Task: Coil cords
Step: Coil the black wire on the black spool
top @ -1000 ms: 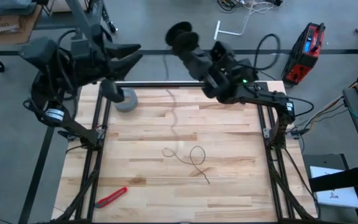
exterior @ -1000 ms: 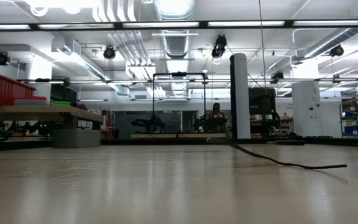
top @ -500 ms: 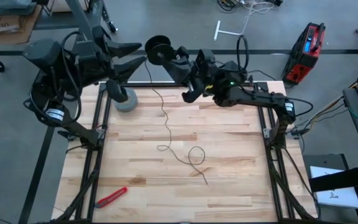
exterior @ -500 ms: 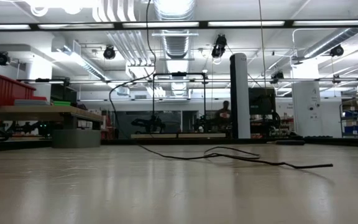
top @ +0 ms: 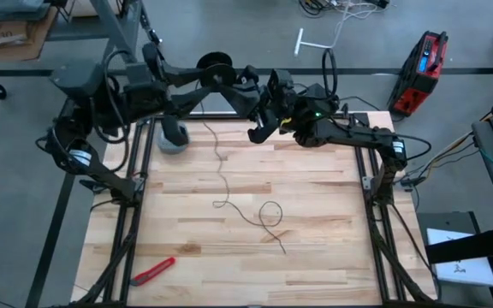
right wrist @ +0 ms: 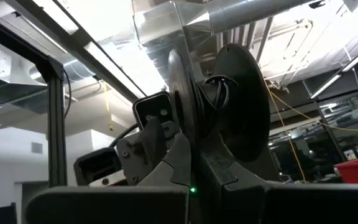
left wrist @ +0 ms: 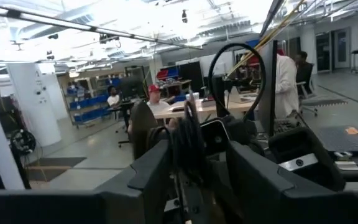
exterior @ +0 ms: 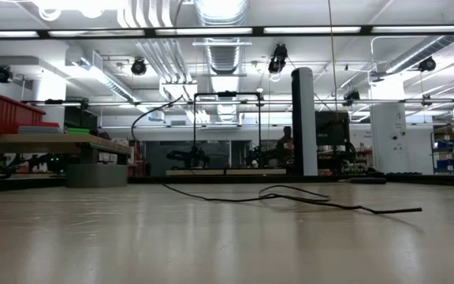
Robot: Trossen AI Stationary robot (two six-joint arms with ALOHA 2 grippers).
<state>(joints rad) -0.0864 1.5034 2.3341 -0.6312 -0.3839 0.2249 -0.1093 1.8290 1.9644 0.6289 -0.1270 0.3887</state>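
Observation:
The small black reel (top: 216, 62) hangs in the air over the table's far edge, with my right gripper (top: 231, 77) shut on it. In the right wrist view the reel (right wrist: 219, 99) stands edge-on, a few turns of cord on its hub. The thin black cord (top: 226, 162) drops from the reel and lies on the table in loose loops (top: 270, 214). The low view also shows the cord (exterior: 290, 196). My left gripper (top: 200, 84) is open, and its fingers stand on either side of the reel (left wrist: 186, 134). My right gripper holds the reel at its rim (right wrist: 194, 146), one finger (right wrist: 178, 163) on each side of one of the two discs. The fingers come tilted upward from the table's right side. The reel is lifted clear and the cord hangs slack below it. My left gripper's fingers flank the reel, and I cannot tell whether they touch it.
A grey tape roll (top: 174, 137) sits at the table's far left corner, under the left arm. A red utility knife (top: 152, 270) lies near the front left. The cord's free end (top: 285, 250) reaches toward the table's middle front.
My right gripper has carried the reel toward the table's left along the far edge and turned it. The cord on the table has been dragged left with it. My left gripper has reached toward the reel, and its open fingers now flank it.

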